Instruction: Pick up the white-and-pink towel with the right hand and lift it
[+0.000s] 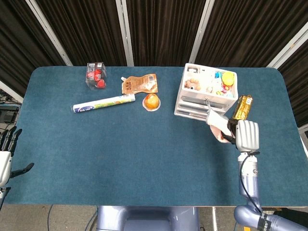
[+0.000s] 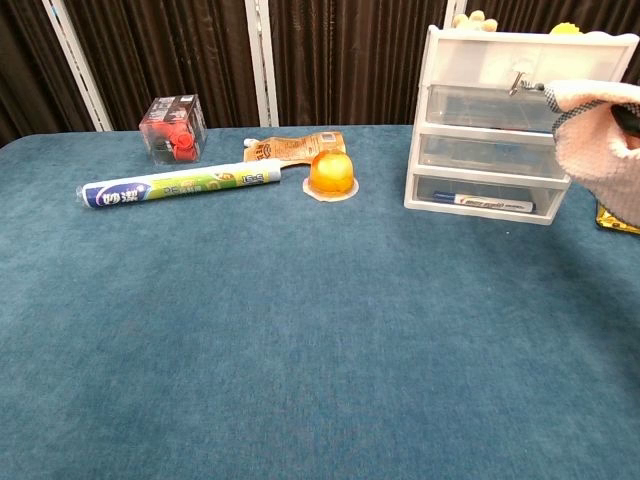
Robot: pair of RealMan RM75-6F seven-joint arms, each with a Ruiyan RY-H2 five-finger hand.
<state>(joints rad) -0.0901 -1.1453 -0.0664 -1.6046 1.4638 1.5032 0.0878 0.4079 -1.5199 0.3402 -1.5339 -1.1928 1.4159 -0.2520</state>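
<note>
My right hand (image 1: pixel 243 135) grips the white-and-pink towel (image 2: pixel 603 150) clear of the counter (image 1: pixel 144 154) — just near-right of the drawer unit (image 1: pixel 204 94). My left hand (image 1: pixel 6 151) hangs off the counter's near-left edge, fingers apart, holding nothing.

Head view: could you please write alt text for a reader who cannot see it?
The right hand holds the white-and-pink towel in front of a white drawer unit on a blue table. Farther left lie a roll, a pouch, an orange cup and a clear box.
</note>
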